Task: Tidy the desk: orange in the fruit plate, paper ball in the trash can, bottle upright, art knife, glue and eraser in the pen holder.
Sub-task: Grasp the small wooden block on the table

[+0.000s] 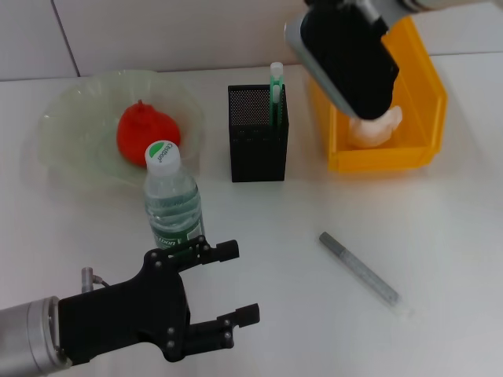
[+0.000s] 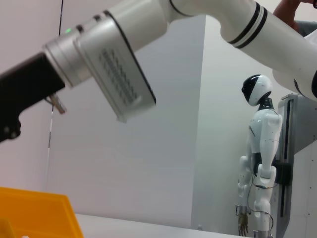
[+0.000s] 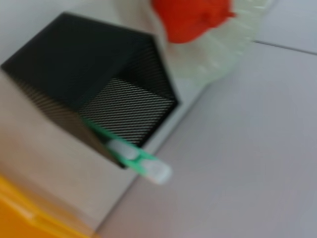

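Left gripper (image 1: 228,294): black, screw-studded, slim fingers on a silver cylindrical wrist. Right arm (image 1: 346,55): black housing, silver edge, white links.

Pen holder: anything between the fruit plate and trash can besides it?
No. Head view shows only the pen holder between fruit plate and trash can; otherwise bare table there.

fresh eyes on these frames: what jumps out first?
The orange, vivid red, sits in the fruit plate at far left, with the bottle upright just in front. The yellow trash can at far right holds the paper ball, partly hidden by the right arm. The open left gripper fills the near-left foreground.
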You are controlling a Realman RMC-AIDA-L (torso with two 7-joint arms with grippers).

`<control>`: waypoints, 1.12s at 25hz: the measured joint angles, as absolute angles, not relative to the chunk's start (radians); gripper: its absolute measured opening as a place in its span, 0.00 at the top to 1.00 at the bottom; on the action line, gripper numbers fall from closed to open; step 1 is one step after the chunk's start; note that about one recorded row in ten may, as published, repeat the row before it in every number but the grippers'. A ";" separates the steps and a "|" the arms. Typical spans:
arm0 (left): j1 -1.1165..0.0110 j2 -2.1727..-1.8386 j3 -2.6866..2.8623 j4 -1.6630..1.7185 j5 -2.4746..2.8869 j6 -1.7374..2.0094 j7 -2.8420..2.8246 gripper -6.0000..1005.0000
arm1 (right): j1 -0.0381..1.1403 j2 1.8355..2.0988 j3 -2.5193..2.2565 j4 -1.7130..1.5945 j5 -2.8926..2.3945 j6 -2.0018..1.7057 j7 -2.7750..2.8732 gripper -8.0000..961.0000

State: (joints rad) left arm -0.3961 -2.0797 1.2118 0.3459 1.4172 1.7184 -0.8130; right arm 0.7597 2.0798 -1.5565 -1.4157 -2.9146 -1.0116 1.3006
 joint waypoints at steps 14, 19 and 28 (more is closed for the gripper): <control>-0.390 -2.076 1.219 0.354 1.422 1.753 -0.803 0.23 | 0.627 2.077 -0.983 -1.804 -2.272 -1.328 1.736 0.40; -0.374 -2.073 1.217 0.374 1.422 1.754 -0.802 0.23 | 0.409 2.077 -0.835 -1.738 -1.832 -1.384 1.737 0.38; -0.359 -2.071 1.207 0.407 1.417 1.758 -0.807 0.23 | 0.153 2.073 -0.777 -1.145 -1.334 -1.692 1.368 0.33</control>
